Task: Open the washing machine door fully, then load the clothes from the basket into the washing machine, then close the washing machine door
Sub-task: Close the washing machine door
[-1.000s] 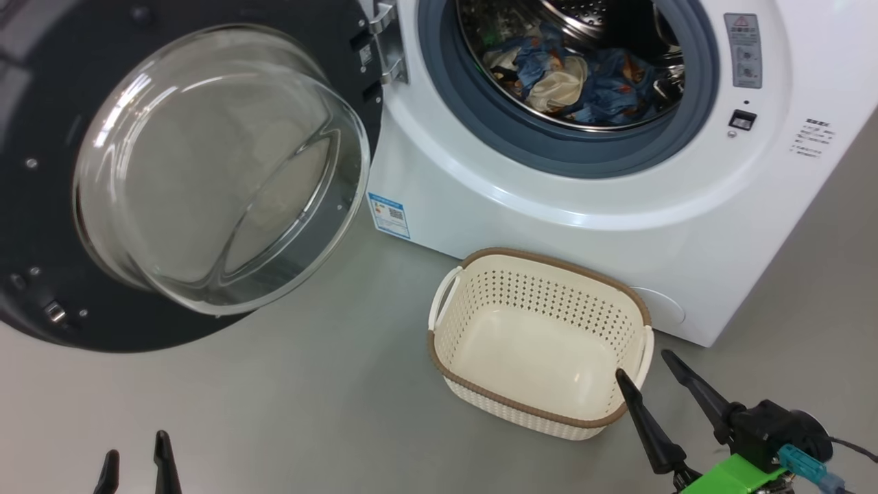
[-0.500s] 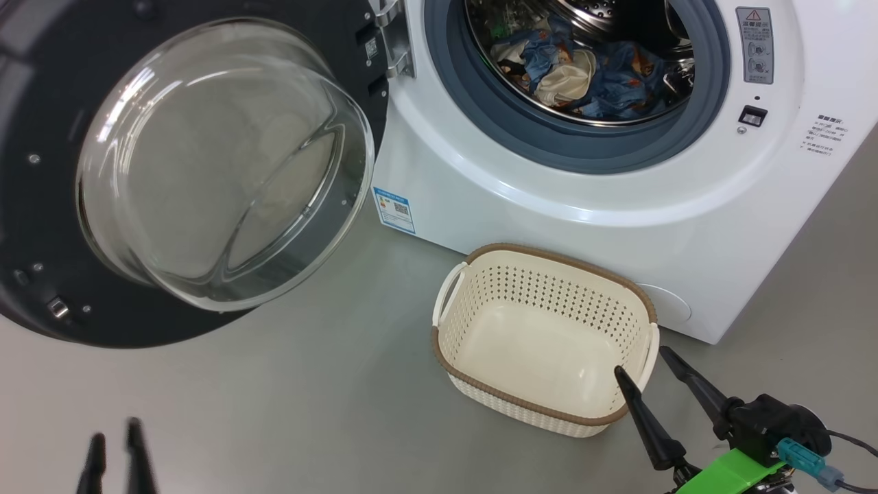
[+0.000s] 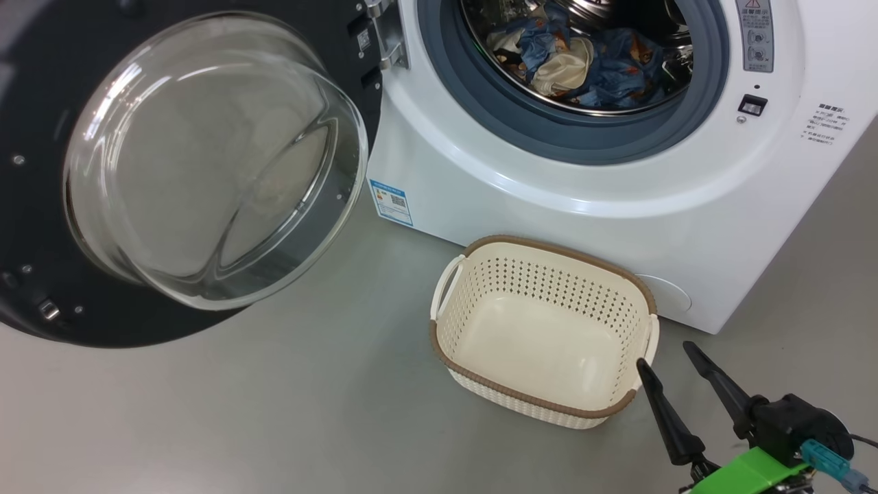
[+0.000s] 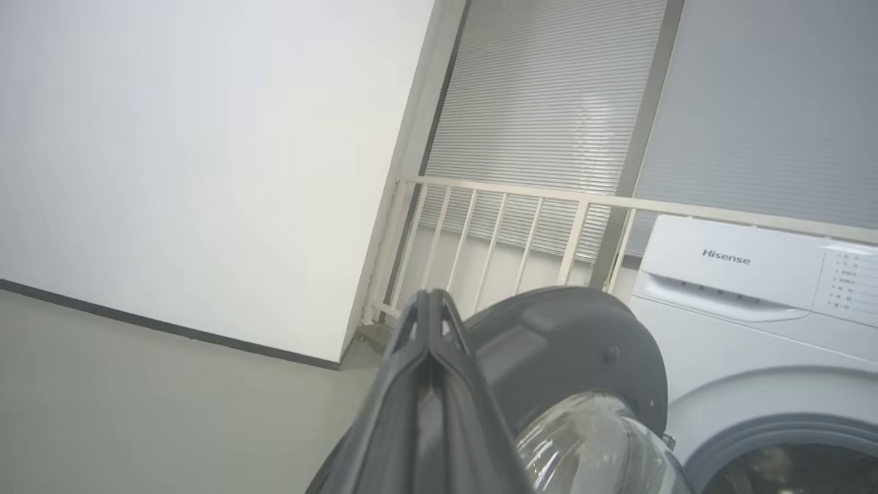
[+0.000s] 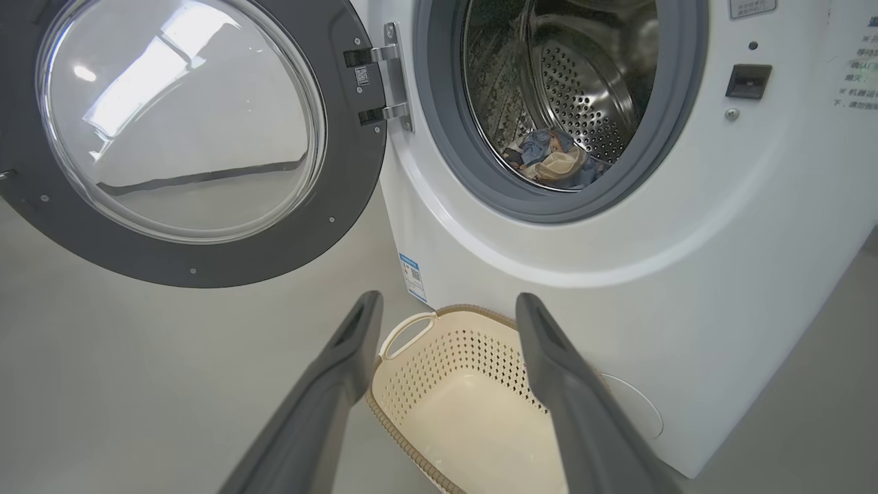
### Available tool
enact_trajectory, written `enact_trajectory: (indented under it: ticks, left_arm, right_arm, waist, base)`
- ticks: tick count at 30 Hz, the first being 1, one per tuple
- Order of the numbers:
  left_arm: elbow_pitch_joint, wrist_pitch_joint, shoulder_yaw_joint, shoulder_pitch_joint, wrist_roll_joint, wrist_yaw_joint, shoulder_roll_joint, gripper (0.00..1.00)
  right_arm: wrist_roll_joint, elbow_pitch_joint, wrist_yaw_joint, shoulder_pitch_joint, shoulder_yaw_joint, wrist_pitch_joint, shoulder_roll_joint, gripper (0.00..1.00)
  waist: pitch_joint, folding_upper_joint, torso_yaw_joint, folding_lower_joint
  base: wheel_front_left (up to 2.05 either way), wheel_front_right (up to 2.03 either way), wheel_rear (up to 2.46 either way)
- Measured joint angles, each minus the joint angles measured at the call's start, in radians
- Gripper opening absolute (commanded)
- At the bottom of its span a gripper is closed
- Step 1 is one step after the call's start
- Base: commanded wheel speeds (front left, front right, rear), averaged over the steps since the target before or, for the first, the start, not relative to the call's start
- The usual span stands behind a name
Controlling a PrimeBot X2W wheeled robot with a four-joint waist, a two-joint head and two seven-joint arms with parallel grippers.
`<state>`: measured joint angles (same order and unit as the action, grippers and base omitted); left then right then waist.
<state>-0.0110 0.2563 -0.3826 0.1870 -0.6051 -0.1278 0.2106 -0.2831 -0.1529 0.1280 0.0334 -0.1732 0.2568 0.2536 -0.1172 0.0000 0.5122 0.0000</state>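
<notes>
Clothes sit in the washer, basket empty: loading looks done. Left claw pinched together, right claw spread; door likely needs pushing shut.

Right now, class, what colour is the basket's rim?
Brown, woven-looking, topping the cream basket; head view shows it best.

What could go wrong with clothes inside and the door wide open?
The shut left claw is near the curved back of the washing machine door; pushing there, it might slide off. The clothes lie close behind the gasket, so a fold could get pinched. The open right claw hovers by the basket and may knock it.
</notes>
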Motion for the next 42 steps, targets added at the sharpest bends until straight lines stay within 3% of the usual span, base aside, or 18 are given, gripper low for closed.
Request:
enact_trajectory:
  ticks: [5,15,19,20,25,26,35,42]
  left_arm:
    - [0.079,0.001,-0.031,0.135,-0.15,0.0,0.134,0.0]
    - [0.419,-0.003,-0.005,0.388,-0.478,0.0,0.365,0.0]
    - [0.567,-0.086,0.045,0.48,-0.583,0.0,0.428,0.0]
    - [0.645,-0.189,0.077,0.516,-0.651,0.0,0.446,0.0]
    - [0.792,-0.402,0.165,0.563,-0.721,0.0,0.483,0.0]
    - [0.825,-0.485,0.186,0.579,-0.75,0.0,0.502,0.0]
    - [0.889,-0.731,0.272,0.617,-0.812,0.0,0.506,0.0]
    - [0.906,-0.837,0.283,0.617,-0.851,0.0,0.519,0.0]
  right_arm:
    - [0.007,0.014,0.0,-0.039,0.036,0.0,-0.013,1.0]
    - [0.011,0.034,0.0,-0.058,0.054,0.0,-0.023,1.0]
    - [0.025,0.041,0.0,-0.057,0.053,0.0,-0.02,1.0]
    - [0.027,0.042,0.0,-0.055,0.052,0.0,-0.016,1.0]
    - [0.027,0.046,0.0,-0.051,0.051,0.0,-0.012,1.0]
    - [0.028,0.046,0.0,-0.05,0.05,0.0,-0.012,1.0]
    - [0.029,0.048,0.0,-0.046,0.05,0.0,-0.012,1.0]
    - [0.035,0.05,0.0,-0.032,0.052,0.0,-0.012,1.0]
  waist:
    - [-0.004,0.0,-0.005,0.0]
    - [-0.031,0.0,-0.039,0.0]
    - [-0.051,0.0,-0.053,0.0]
    - [-0.06,0.0,-0.061,0.0]
    - [-0.082,0.0,-0.08,0.0]
    - [-0.09,0.0,-0.087,0.0]
    - [-0.117,0.0,-0.104,0.0]
    - [-0.119,0.0,-0.109,0.0]
  base:
    - [0.0,0.0,0.0]
    - [0.0,0.0,0.0]
    - [0.0,0.0,0.0]
    - [0.0,0.0,0.0]
    - [0.0,0.0,0.0]
    - [0.0,0.0,0.0]
    - [0.0,0.0,0.0]
    - [0.0,0.0,0.0]
